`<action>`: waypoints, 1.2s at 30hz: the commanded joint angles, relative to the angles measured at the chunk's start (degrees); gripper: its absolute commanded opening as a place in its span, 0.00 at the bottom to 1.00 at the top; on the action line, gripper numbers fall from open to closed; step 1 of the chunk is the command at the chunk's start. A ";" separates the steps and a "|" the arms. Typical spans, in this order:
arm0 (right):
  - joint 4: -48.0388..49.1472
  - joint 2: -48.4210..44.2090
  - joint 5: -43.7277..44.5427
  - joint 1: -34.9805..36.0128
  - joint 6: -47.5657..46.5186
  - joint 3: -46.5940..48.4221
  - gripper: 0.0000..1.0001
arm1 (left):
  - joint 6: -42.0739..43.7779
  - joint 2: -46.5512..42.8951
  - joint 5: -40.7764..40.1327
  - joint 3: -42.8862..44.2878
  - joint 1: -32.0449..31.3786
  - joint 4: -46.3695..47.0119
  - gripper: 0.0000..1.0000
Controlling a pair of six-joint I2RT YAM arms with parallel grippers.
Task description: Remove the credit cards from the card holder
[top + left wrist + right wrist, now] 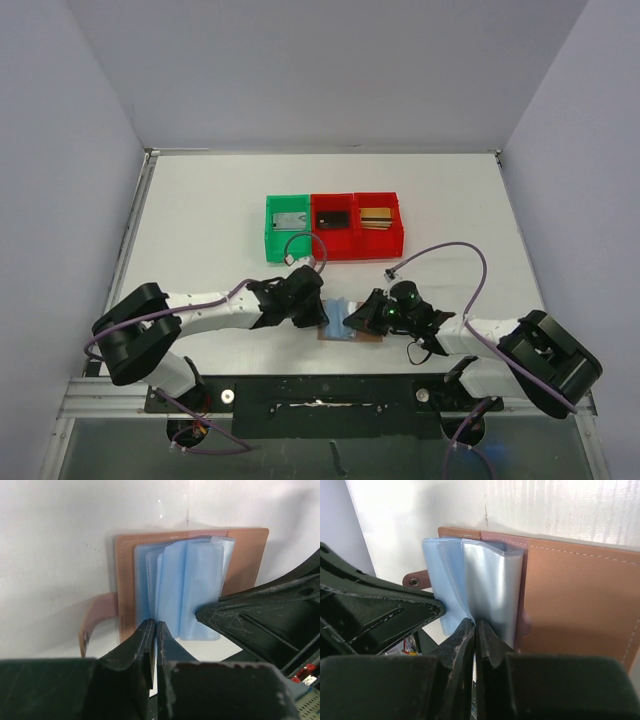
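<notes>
The brown card holder (372,335) lies open on the table between my two grippers, its light-blue plastic sleeves (195,590) fanned upward. My left gripper (155,625) is shut, its tips pinching the near edge of one sleeve. From the other side my right gripper (475,623) is shut on another sleeve (490,585). In the top view the left gripper (318,312) and right gripper (362,320) nearly meet over the holder. The snap tab (92,625) hangs off the holder's left side. I see no credit cards inside the sleeves.
Three joined bins stand behind the holder: a green bin (270,242) with a grey card (290,220), a red bin (335,247) with a black card (333,218), and another red bin (398,235) with a gold card (376,217). Grey walls enclose the table.
</notes>
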 commanded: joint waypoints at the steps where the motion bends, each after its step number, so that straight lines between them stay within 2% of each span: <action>1: -3.28 -3.05 2.77 0.33 -1.53 1.79 0.02 | 4.43 2.43 -8.66 7.99 -1.98 -12.15 0.00; 11: -17.67 -12.70 12.12 0.63 -0.64 1.97 0.05 | 4.26 12.27 -23.81 20.36 -8.68 -29.85 0.00; 14: -21.16 -14.74 13.92 0.68 -0.56 1.75 0.06 | 3.96 15.49 -26.47 24.02 -10.65 -32.50 0.00; 19: -23.93 -12.94 13.90 0.74 -0.98 1.78 0.08 | 3.47 17.84 -27.51 26.98 -12.04 -34.06 0.00; 23: -27.33 -12.86 15.74 0.86 -1.52 2.90 0.18 | 2.20 15.32 -26.26 24.42 -11.94 -32.43 0.00; 27: -31.69 -16.94 18.65 0.94 -2.55 4.49 0.46 | 1.16 11.18 -25.59 21.11 -11.54 -30.92 0.00; 30: -33.21 -21.30 19.41 0.88 -3.92 5.89 0.58 | 1.34 7.82 -23.02 18.05 -10.76 -27.12 0.00; 34: -38.72 -25.09 22.50 0.97 -4.80 8.95 0.59 | 1.13 4.27 -21.00 14.92 -9.52 -23.84 0.00; 36: -38.43 -26.35 22.30 1.04 -6.74 9.97 0.56 | 1.19 3.10 -20.92 14.78 -8.90 -23.97 0.04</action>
